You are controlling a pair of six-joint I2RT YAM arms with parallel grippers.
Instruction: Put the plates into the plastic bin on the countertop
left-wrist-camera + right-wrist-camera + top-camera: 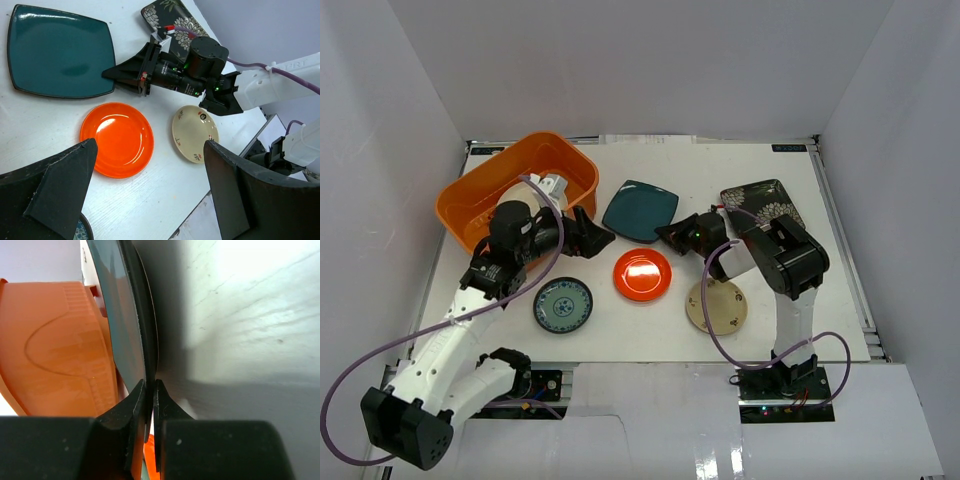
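My right gripper (666, 236) is shut on the right rim of the teal square plate (640, 210); the right wrist view shows both fingertips (141, 390) pinching the plate's edge (122, 315). My left gripper (592, 236) is open and empty, just left of that plate and beside the orange plastic bin (480, 200). The red plate (642, 273), green-blue patterned plate (563, 304), beige-gold plate (716, 305) and black floral square plate (763, 203) lie on the white countertop (650, 330). A cream-white plate (532, 188) shows inside the bin. The pink plate is hidden.
White walls enclose the countertop on three sides. The left arm reaches over the bin's near right corner. In the left wrist view the right arm (185, 75) lies between the teal plate (57, 52) and the black floral plate (172, 20). Purple cables trail from both arms.
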